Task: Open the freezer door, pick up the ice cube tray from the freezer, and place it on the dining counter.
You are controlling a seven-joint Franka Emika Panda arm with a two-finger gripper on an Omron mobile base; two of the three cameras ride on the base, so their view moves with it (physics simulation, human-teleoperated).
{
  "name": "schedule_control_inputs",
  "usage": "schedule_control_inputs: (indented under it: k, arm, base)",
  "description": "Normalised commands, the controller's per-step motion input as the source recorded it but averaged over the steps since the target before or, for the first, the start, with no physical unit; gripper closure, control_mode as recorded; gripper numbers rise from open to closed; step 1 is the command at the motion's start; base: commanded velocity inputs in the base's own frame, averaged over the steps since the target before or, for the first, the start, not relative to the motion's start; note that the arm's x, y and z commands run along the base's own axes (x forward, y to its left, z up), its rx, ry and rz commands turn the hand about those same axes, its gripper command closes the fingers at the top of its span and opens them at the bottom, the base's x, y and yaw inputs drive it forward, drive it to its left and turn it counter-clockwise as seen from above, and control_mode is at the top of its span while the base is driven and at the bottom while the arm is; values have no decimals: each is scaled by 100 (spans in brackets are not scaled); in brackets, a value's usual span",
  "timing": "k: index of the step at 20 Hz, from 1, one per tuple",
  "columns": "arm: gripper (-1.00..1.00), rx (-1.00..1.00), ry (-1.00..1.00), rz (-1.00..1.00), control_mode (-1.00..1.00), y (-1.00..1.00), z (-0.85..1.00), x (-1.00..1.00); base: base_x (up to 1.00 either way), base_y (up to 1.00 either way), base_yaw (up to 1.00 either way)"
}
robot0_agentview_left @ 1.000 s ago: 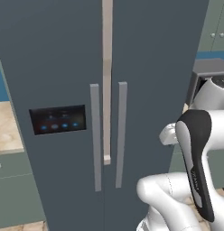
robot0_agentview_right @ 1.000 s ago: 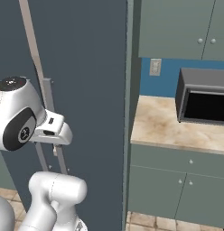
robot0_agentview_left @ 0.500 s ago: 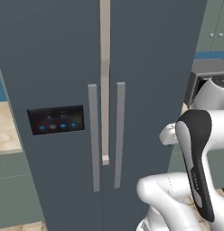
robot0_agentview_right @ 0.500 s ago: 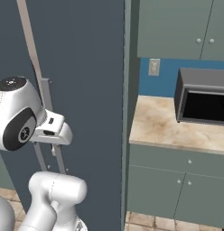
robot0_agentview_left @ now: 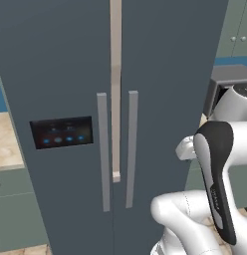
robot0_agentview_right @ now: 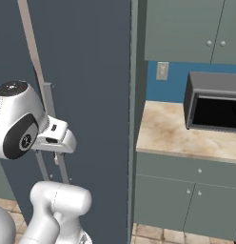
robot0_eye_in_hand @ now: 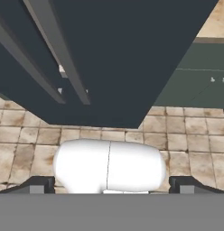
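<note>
Two tall doors face us, both closed; the freezer door [robot0_agentview_left: 61,124] stands on the left with its lit panel [robot0_agentview_left: 61,132] and bar handle [robot0_agentview_left: 103,149]. Our gripper [robot0_eye_in_hand: 112,185], its jaws spread wide and holding nothing, points down at the floor, near the door's foot. From the right we also see a microwave [robot0_agentview_right: 214,107] on a counter [robot0_agentview_right: 181,136].

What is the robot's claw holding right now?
Nothing. The claw is wide open with only the robot's own white arm in view between its tips, and the freezer door is shut, its bar handle untouched.
</note>
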Motion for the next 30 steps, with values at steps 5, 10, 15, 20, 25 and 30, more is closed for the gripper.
schedule_control_inputs:
  k: [5,10,15,20,25,30]
  arm:
    - [-100,0,0,0,-100,0,0,0]
    - [-100,0,0,0,-100,1,0,0]
    - [-100,0,0,0,-100,35,0,10]
    - [-100,0,0,0,-100,60,0,13]
    - [-100,0,0,0,-100,69,0,0]
    - [-100,0,0,0,-100,61,0,0]
  base:
    - [0,0,0]
    - [0,0,0]
    - [0,0,0]
    - [0,0,0]
    - [0,0,0]
    - [0,0,0]
